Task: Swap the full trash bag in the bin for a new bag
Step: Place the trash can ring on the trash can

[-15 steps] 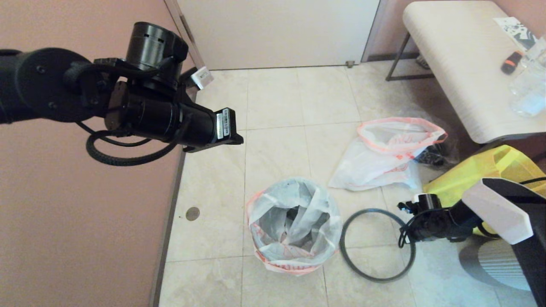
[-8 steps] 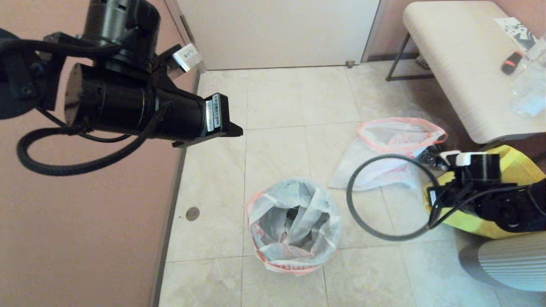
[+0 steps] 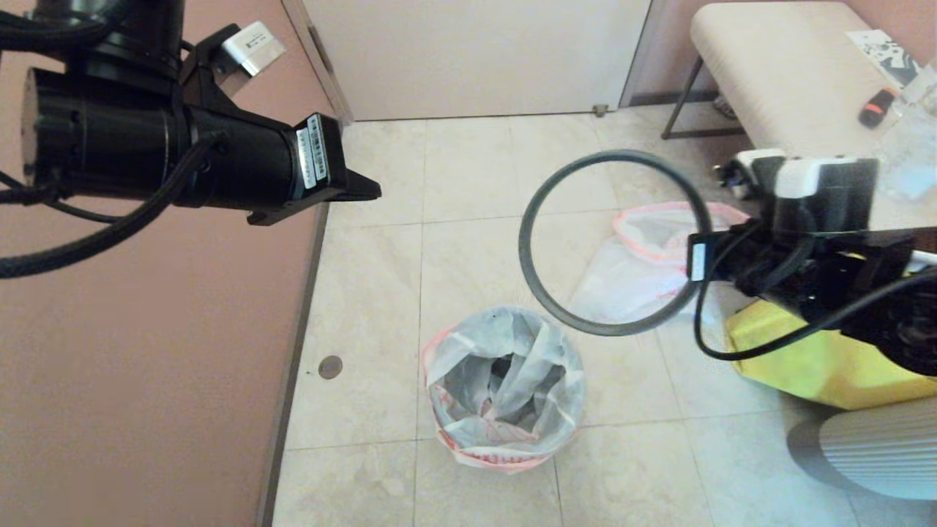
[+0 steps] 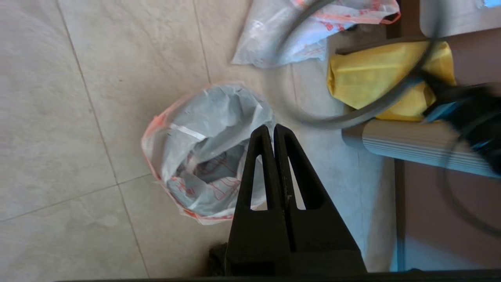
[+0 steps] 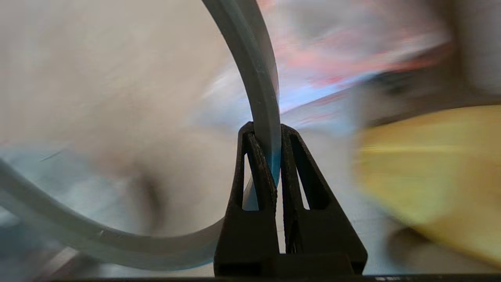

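Note:
The bin [image 3: 465, 382] stands on the floor tiles, lined with a crumpled white bag [image 3: 538, 351] whose orange-red edge folds over the outside; only its dark inside shows through. My right gripper [image 3: 704, 250] is shut on the dark grey hoop [image 3: 523, 245] and holds it in the air, beyond and right of the bin. The right wrist view shows the hoop [image 5: 256, 74] pinched between the fingers of the right gripper [image 5: 267, 131]. My left gripper [image 3: 372, 193] is shut, empty and raised at the upper left, high above the bin [image 4: 213, 158].
Another white bag with an orange edge [image 3: 659, 256] lies on the floor behind the hoop. A yellow tote [image 3: 812, 359] and a pale grey ribbed object [image 3: 871, 454] sit at the right. A bench [image 3: 783, 110] stands at the back right, a pink wall [image 3: 146, 380] at the left.
The right gripper has lifted the hoop off the floor beside the bin, up and away toward the back. The left arm has risen.

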Robot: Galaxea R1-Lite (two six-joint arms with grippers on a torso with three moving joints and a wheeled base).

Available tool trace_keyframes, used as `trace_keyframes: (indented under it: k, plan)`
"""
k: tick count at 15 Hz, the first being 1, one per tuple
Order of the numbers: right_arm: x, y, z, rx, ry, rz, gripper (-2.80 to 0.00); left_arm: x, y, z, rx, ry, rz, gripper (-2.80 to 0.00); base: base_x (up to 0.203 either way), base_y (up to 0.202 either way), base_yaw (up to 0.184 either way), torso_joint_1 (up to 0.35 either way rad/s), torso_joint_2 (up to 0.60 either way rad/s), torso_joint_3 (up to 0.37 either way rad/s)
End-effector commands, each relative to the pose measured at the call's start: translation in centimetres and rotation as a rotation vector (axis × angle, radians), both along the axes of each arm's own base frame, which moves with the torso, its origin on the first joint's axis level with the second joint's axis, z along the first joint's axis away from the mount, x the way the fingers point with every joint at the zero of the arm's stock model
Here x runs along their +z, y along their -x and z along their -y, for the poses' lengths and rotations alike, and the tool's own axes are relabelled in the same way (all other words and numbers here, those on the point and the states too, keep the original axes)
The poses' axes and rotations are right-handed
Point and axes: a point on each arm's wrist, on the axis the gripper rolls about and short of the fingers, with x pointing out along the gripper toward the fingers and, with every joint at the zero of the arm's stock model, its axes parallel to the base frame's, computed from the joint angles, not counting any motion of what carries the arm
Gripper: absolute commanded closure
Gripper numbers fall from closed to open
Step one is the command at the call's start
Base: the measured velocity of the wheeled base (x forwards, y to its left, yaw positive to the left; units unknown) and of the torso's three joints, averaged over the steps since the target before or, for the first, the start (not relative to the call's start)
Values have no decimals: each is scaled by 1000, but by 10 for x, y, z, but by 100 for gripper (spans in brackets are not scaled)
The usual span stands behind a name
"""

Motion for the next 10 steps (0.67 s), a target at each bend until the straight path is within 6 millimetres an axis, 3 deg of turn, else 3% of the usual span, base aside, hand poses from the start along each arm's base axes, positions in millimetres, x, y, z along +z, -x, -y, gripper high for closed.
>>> trace_keyframes:
  k: [1,3,5,8,10]
  plan:
    - [-39,-19,-51,91,37,-160,0,0,-3,-3,13,2,-2,0,0,0,0,0,0,0]
    - [-62,-8,-87,214,80,-419,0,-3,-11,-4,21,1,-13,0,0,0,0,0,0,0]
    - [-65,-6,-107,317,67,-563,0,-7,-17,-2,22,-4,-26,0,0,0,0,0,0,0]
    - [-95,-16,-125,372,70,-701,0,-10,-19,0,19,-9,-33,0,0,0,0,0,0,0]
    - [-108,-22,-121,395,57,-759,0,-10,-20,0,20,-11,-36,0,0,0,0,0,0,0]
